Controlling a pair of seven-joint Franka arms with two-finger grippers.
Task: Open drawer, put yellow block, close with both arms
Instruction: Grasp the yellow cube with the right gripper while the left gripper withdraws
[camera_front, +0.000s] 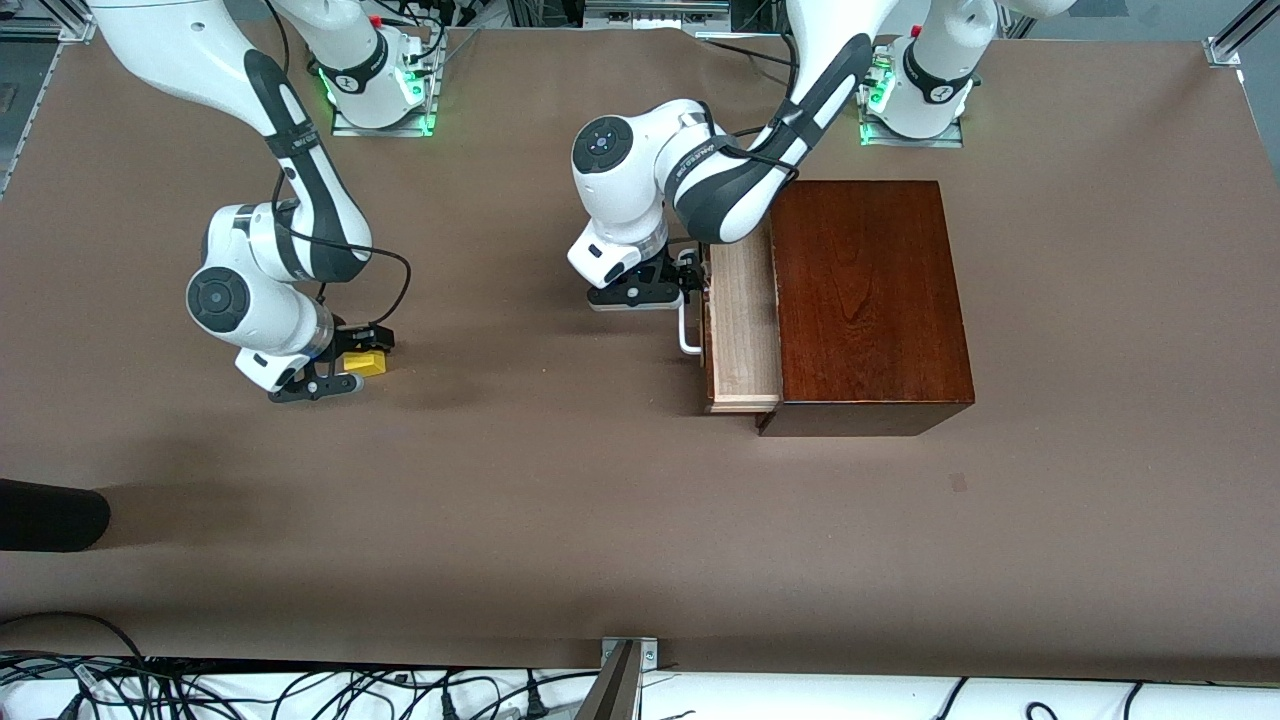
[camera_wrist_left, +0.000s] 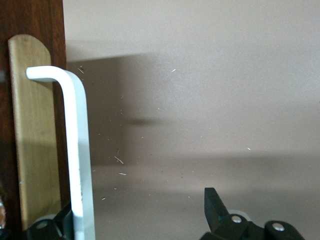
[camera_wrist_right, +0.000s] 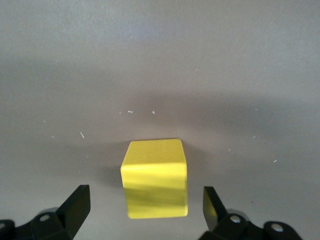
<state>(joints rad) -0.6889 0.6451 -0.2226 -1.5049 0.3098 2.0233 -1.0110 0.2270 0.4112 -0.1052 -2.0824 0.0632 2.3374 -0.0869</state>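
The dark mahogany box (camera_front: 865, 300) stands toward the left arm's end of the table. Its drawer (camera_front: 745, 320) is pulled partly out, showing the pale wood tray. My left gripper (camera_front: 655, 285) is open at the white bar handle (camera_front: 688, 335). In the left wrist view the handle (camera_wrist_left: 80, 150) runs just inside one finger of the left gripper (camera_wrist_left: 140, 207), with a wide gap to the other finger. The yellow block (camera_front: 365, 362) lies on the table toward the right arm's end. My right gripper (camera_front: 350, 365) is open, low over the yellow block (camera_wrist_right: 155, 182). The right gripper (camera_wrist_right: 146, 197) has one finger on each side, apart from it.
The brown table (camera_front: 600, 520) stretches between the block and the box. A dark rounded object (camera_front: 50, 515) lies at the table's edge near the front camera, at the right arm's end. A metal bracket (camera_front: 625, 665) sits at the front edge.
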